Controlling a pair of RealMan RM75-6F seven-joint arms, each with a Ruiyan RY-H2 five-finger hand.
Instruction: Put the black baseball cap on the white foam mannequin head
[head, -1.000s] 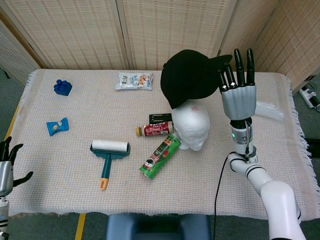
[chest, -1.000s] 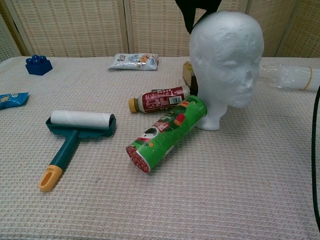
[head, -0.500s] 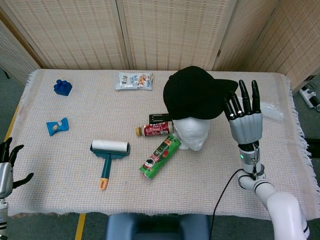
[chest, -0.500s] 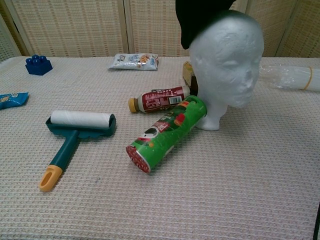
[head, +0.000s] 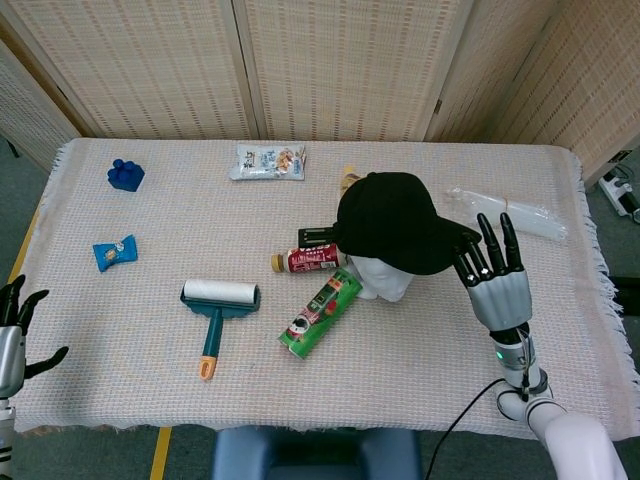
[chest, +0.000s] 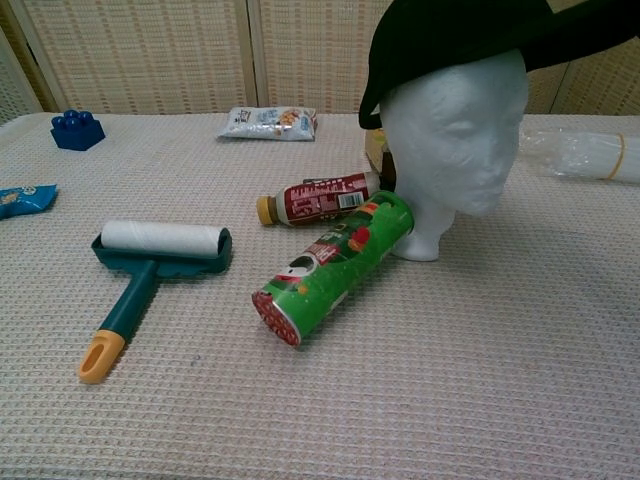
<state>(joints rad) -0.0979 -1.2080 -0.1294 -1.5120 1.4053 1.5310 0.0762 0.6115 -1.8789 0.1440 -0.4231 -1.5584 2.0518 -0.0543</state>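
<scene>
The black baseball cap sits over the top of the white foam mannequin head, which stands upright at the table's middle. In the chest view the cap covers the crown of the mannequin head, and its brim juts right past the face. My right hand is upright just right of the cap, fingers straight, and the brim tip is still pinched at its fingers. My left hand hangs off the table's front left corner, fingers spread, holding nothing.
A green can and a red bottle lie against the mannequin's base. A lint roller lies left of them. A snack bag lies at the back, and a blue block and blue wrapper sit further left. A clear plastic bag lies at the right.
My right hand came down and toward me with the cap, which went from tilted above the mannequin head to resting on its crown. The left hand stayed put.
</scene>
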